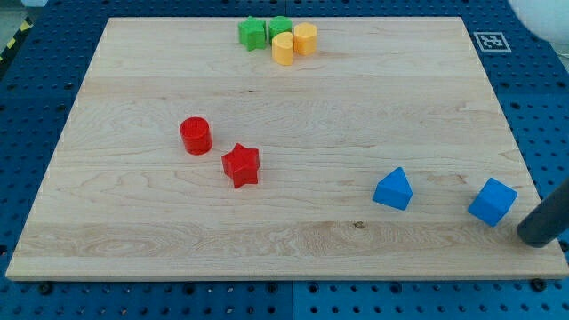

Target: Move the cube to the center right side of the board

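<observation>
My tip (536, 238), a bare rod with no jaws, sits just right of the blue cube (492, 202); next, push it up toward center right.

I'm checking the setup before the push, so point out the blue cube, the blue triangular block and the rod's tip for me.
blue cube (492, 202), camera view, on its top face.
blue triangular block (393, 189), camera view, on its front face.
my tip (536, 235), camera view, the rod's lower end, just to the view's right of the blue cube.
</observation>
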Robot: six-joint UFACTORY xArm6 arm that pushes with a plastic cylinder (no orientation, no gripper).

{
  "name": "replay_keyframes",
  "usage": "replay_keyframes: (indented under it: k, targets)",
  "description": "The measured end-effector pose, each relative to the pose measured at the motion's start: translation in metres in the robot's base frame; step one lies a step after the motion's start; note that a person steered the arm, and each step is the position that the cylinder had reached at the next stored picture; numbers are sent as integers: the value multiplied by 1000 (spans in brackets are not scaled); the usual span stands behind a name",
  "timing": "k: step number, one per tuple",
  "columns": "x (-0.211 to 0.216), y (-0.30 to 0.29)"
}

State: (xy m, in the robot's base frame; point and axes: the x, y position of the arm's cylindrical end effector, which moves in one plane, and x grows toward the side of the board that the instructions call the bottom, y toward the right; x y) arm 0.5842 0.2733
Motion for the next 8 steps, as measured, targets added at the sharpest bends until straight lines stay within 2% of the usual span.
replay_keyframes:
  k: [2, 3, 7, 8]
  targets:
    - [-20, -12]
    - [-20, -42]
    - [-24, -85]
    - [-42, -85]
